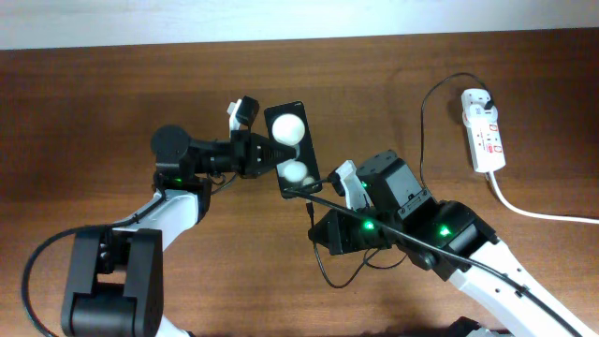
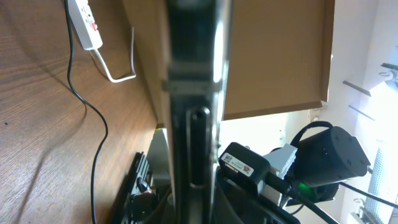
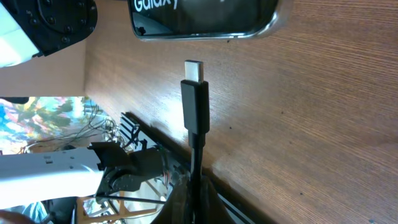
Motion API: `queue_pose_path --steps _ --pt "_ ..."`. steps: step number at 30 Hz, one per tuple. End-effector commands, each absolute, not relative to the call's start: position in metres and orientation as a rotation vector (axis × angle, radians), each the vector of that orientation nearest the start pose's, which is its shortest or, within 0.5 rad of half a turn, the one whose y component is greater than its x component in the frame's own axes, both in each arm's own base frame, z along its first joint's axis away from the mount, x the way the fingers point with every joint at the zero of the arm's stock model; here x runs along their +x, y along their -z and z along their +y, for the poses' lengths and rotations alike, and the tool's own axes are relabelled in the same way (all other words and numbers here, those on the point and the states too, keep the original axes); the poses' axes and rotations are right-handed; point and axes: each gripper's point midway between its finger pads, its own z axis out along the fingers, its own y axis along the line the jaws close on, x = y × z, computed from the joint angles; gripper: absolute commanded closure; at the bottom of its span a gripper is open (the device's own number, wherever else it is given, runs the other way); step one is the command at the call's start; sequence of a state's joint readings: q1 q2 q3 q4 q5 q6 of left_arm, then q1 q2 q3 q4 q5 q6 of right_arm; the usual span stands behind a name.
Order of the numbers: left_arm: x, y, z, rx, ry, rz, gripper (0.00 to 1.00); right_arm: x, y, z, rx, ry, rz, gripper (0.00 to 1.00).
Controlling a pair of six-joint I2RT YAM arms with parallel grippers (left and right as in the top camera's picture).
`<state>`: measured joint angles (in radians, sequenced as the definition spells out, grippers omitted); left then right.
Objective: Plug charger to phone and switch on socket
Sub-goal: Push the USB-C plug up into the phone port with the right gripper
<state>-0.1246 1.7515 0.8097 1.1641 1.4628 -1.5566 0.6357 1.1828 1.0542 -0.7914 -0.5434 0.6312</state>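
My left gripper (image 1: 267,155) is shut on the black phone (image 1: 291,150) and holds it tilted above the table, its glossy face with two white spots up. In the left wrist view the phone (image 2: 193,93) is edge-on between the jaws (image 2: 193,202). My right gripper (image 1: 319,220) is shut on the charger's cable just behind the connector (image 3: 194,93). The tip points at the phone's end (image 3: 205,18), a short gap away. The white socket (image 1: 484,129) lies at the far right with the charger's black plug (image 1: 488,96) in it.
The thin black charger cable (image 1: 422,122) loops from the socket across the table to my right arm. The socket's thick white cord (image 1: 543,213) runs off to the right. The socket (image 2: 84,22) also shows in the left wrist view.
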Motion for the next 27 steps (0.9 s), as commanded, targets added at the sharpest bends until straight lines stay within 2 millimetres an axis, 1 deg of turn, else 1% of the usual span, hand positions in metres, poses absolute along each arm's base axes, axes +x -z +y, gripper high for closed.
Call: queue_pose_path --steps 1,2,9,15,20,22,27 --pt "0.3289 -0.2368 -0.2131 0.283 2.117 2.054 1.0 0.1865 -0.2114 0.2569 -0.296 -1.19 2.705 0.96" --pt "0.3289 -0.2368 -0.2131 0.283 2.116 2.054 1.0 0.1853 -0.2125 0.2579 -0.324 -1.199 2.697 0.96" --pt "0.3294 -0.2369 -0.2133 0.279 2.116 2.052 1.0 0.1853 -0.2125 0.258 -0.324 -1.2 2.696 0.96" --pt "0.3294 -0.2369 -0.2133 0.279 2.116 2.053 1.0 0.1915 -0.2187 0.2626 -0.339 -1.217 2.646 0.96" --pt "0.3268 -0.2368 -0.2175 0.291 2.124 2.056 1.0 0.1915 -0.2187 0.2626 -0.338 -1.217 2.647 0.96" --pt "0.3266 -0.2369 -0.2175 0.238 2.155 2.089 1.0 0.1897 -0.2176 0.2619 -0.332 -1.219 2.659 0.96" --pt "0.3224 -0.2356 -0.217 0.196 2.201 2.145 1.0 0.1887 -0.2157 0.2606 -0.326 -1.21 2.672 0.96"
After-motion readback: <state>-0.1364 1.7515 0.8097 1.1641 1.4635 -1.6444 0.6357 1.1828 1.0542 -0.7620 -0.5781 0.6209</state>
